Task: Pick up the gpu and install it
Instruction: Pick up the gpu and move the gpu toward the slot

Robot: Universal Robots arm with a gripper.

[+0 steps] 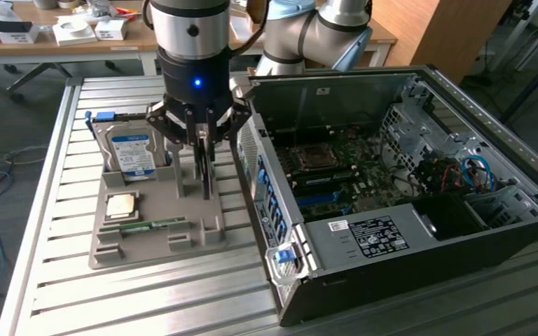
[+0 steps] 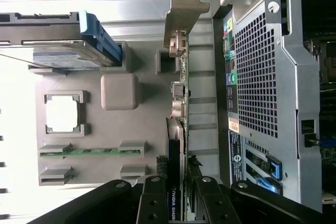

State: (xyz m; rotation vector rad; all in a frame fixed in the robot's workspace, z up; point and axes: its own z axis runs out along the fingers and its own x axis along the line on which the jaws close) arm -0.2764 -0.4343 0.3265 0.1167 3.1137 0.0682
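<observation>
gripper (image 1: pixel 202 140) closed narrow on the gpu (image 2: pixel 177 106), fingers either side of the card. The gpu stands upright on edge at the gray tray (image 1: pixel 152 210), just beside the open computer case (image 1: pixel 363 234), to the exterior view's right of the hard drive (image 1: pixel 131 150).

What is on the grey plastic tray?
A blue-labelled silver hard drive, a square processor chip, a green memory stick and the thin dark gpu card in the gripper. The card covers its slot.

- Your arm (image 1: pixel 191 31): the wrist stands vertical and points straight down
- Your gripper (image 1: pixel 202 143): fingers (image 2: pixel 155 195) partly closed, one on each face of the gpu (image 2: pixel 178 98), clamping it
</observation>
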